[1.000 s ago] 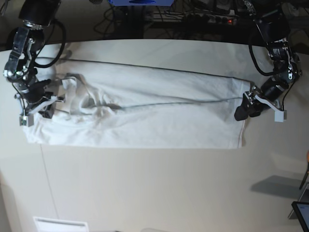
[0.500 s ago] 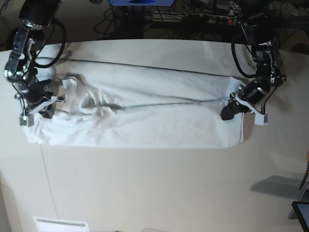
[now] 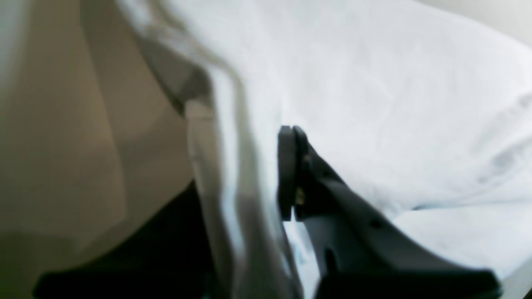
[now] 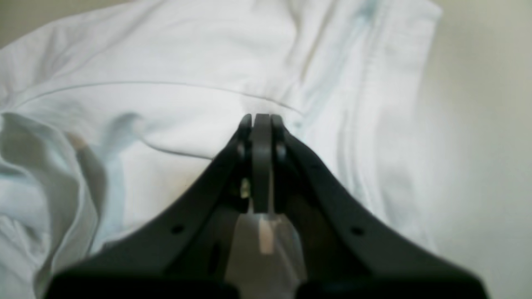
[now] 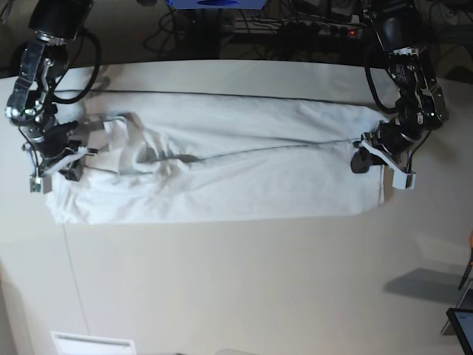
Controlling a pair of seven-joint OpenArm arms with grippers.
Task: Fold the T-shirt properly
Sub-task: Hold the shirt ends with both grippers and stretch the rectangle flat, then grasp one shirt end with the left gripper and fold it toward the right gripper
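Shirt: the T-shirt point(image 5: 222, 174) lies as 1 long band across the surface point(image 5: 236, 288).
Done: lengthwise fold made (still rumpled at one end).
Left: crosswise folds, I judge.
Left tool point(image 5: 367, 157): clenched on the shirt's end.
Right tool point(image 5: 65, 163): clenched on the other end.

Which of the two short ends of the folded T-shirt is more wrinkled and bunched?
The end by the right pincer, on the base view's left: the T-shirt bunches there, while the end by the left pincer lies flat.
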